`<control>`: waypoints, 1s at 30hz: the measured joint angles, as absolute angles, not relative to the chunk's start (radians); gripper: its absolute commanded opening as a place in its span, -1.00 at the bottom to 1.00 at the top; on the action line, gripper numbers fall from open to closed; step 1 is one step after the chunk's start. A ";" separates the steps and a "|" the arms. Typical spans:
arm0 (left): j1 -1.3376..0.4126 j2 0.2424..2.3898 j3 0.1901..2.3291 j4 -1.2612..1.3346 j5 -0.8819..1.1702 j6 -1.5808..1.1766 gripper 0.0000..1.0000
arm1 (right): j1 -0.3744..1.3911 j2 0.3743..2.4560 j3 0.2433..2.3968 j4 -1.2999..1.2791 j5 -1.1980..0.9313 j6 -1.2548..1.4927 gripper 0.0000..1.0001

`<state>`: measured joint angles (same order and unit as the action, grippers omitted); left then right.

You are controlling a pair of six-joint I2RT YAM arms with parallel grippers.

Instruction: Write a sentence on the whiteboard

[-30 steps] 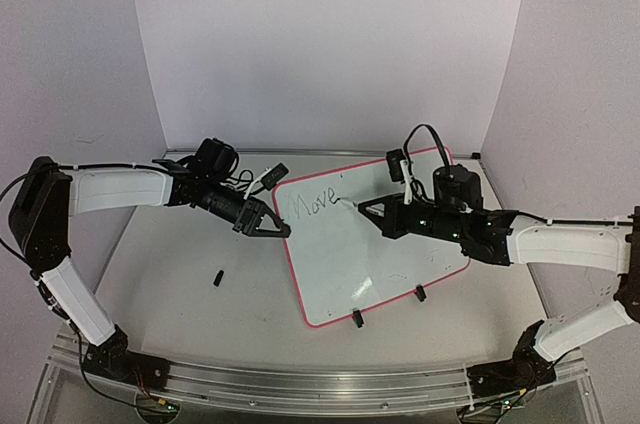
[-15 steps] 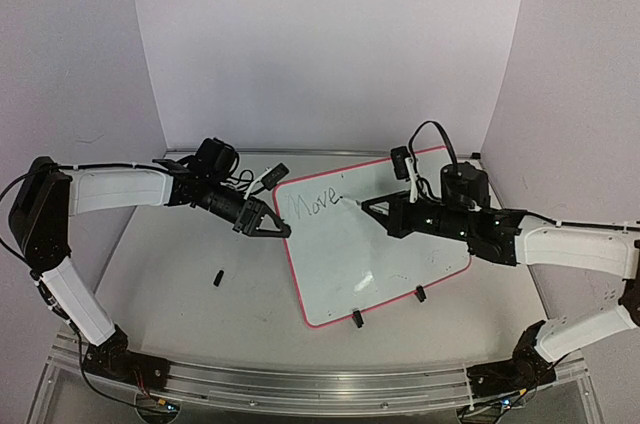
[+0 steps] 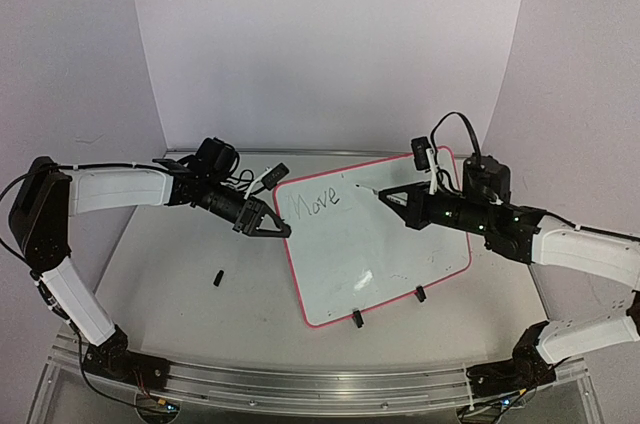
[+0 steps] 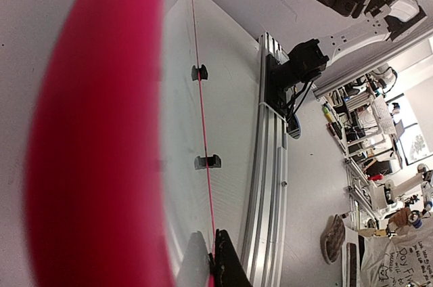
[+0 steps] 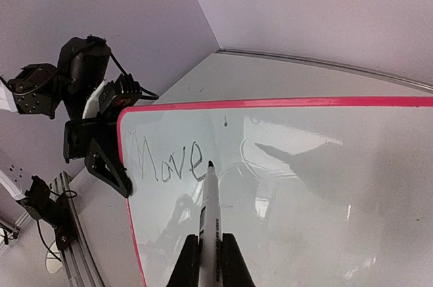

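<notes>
The whiteboard point(image 3: 385, 249) lies tilted on the table, with a pink-red rim and two black clip feet point(image 3: 357, 319) on its near edge. Of the sentence, only the word "Move" point(image 3: 313, 204) shows near the top left corner; it also shows in the right wrist view point(image 5: 166, 160). My right gripper point(image 3: 398, 200) is shut on a white marker point(image 5: 210, 216), whose black tip points just right of the "e". I cannot tell if the tip touches the board. My left gripper point(image 3: 276, 229) is shut on the board's left rim point(image 4: 95, 131), its fingers point(image 4: 226, 267) clamping the edge.
A small black cap point(image 3: 217, 278) lies on the table left of the board. A dark clip-like item point(image 3: 275, 173) sits behind the board's top right corner. An aluminium rail point(image 3: 300, 379) runs along the near edge. Lilac walls close in the back and sides.
My right arm has drawn back to the right, carrying the marker tip from the end of "Move" to a spot further right. The left arm and the board have not moved.
</notes>
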<state>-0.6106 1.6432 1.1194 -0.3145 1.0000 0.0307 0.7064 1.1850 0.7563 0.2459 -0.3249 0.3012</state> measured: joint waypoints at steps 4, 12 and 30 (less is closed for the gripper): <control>-0.611 1.643 1.119 -0.315 1.000 0.031 -1.00 | 0.696 1.194 0.756 0.241 -0.329 0.293 -1.00; -0.611 1.643 1.119 -0.315 1.000 0.031 -1.00 | 0.694 1.242 0.757 0.238 -0.306 0.278 -1.00; -0.611 1.643 1.120 -0.316 0.998 0.030 -1.00 | 0.694 1.274 0.777 0.244 -0.258 0.260 -1.00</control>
